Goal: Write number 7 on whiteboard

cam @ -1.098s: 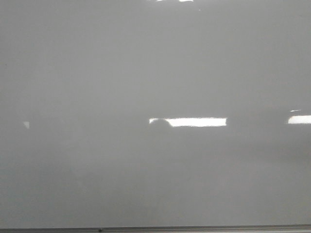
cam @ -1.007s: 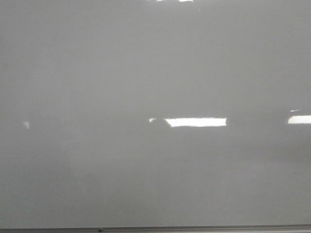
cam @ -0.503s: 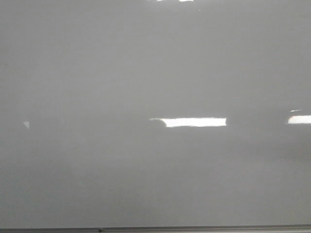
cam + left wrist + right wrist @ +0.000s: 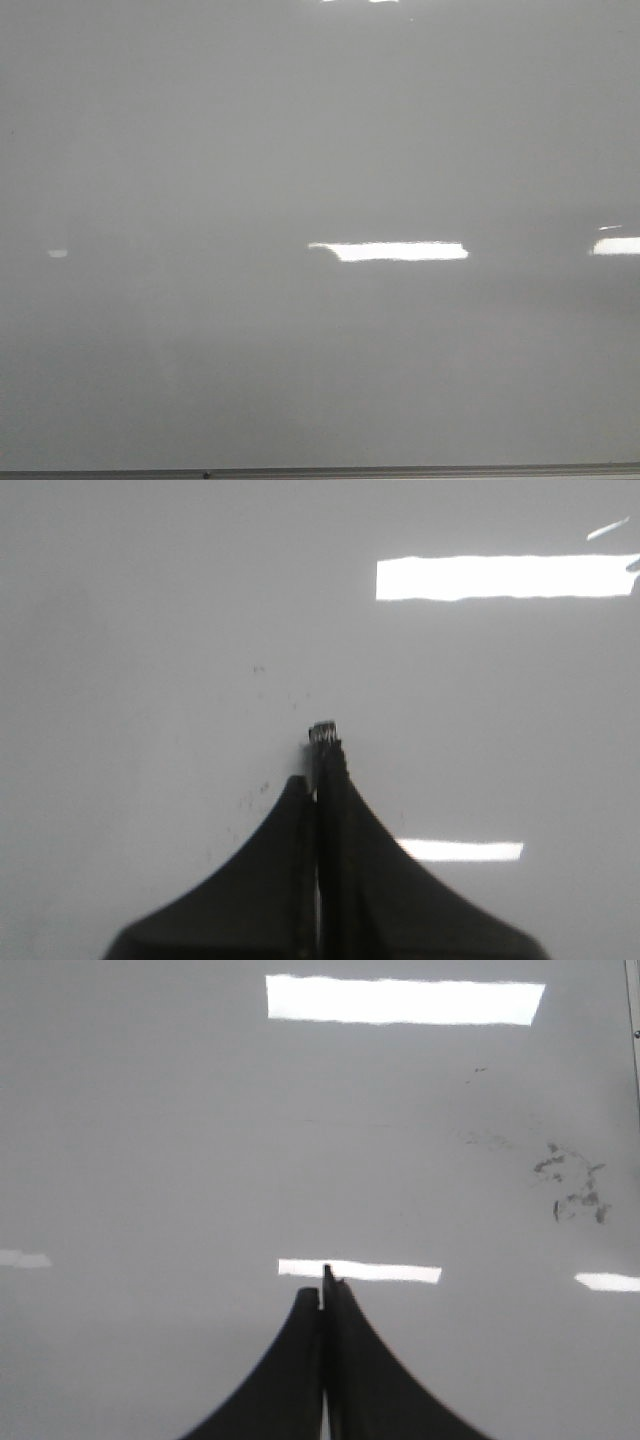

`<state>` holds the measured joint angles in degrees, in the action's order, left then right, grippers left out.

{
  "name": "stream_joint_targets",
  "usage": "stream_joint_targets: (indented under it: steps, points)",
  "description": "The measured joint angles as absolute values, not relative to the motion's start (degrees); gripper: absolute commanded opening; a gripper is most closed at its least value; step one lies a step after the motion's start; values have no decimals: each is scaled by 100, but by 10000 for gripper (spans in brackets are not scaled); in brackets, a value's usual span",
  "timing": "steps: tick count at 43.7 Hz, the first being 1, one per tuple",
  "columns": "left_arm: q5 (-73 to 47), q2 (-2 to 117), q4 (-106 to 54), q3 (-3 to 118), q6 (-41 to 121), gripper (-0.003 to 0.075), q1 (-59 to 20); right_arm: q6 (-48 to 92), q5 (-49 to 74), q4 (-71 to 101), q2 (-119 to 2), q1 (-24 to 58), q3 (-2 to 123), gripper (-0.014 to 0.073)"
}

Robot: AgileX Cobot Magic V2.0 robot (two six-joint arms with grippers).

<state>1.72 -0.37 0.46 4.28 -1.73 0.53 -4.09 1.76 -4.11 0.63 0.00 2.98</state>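
Glossy and blank, the whiteboard point(image 4: 300, 150) is shown with no number 7 drawn anywhere, while the left gripper point(image 4: 318, 780) and right gripper point(image 4: 323, 1305) are pressed closed, so faint or skidding strokes may be risked.

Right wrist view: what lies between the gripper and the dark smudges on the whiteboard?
Bare whiteboard only, in the right wrist view: no pen stroke between the right gripper and the smudges.

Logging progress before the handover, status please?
Left gripper shut, right gripper shut. Whiteboard bare, no 7 yet. Nothing in the way.
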Motion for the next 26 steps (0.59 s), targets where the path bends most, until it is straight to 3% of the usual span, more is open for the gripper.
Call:
stream_joint_targets:
  steps: [10, 26]
  points:
    - [-762, 160, 80, 1981, -173, -20, 53, -409, 1218, -411, -28, 0, 1648, -68]
    - [-2885, 1942, 104, 4042, -173, -20, 53, -409, 3430, -304, -1613, 0, 3948, -68]
